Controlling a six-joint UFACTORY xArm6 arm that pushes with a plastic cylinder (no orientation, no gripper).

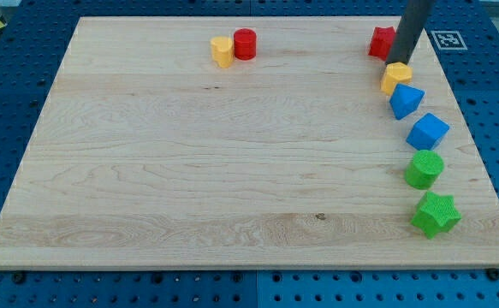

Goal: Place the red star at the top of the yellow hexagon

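Observation:
The red star point(381, 41) lies near the board's top right corner, its right side partly hidden by my rod. My tip point(400, 62) is at the star's lower right, touching or nearly touching it. It sits just above a yellow hexagon point(395, 77). The star is up and slightly left of this hexagon, close to it. A second yellow block point(222, 51), its shape hard to make out, sits at the top centre beside a red cylinder point(245, 44).
Down the right edge below the yellow hexagon run a blue triangle point(406, 101), a blue cube point(427, 131), a green cylinder point(424, 168) and a green star point(436, 214). The wooden board point(189, 171) rests on a blue pegboard; a marker tag point(446, 39) lies off its top right corner.

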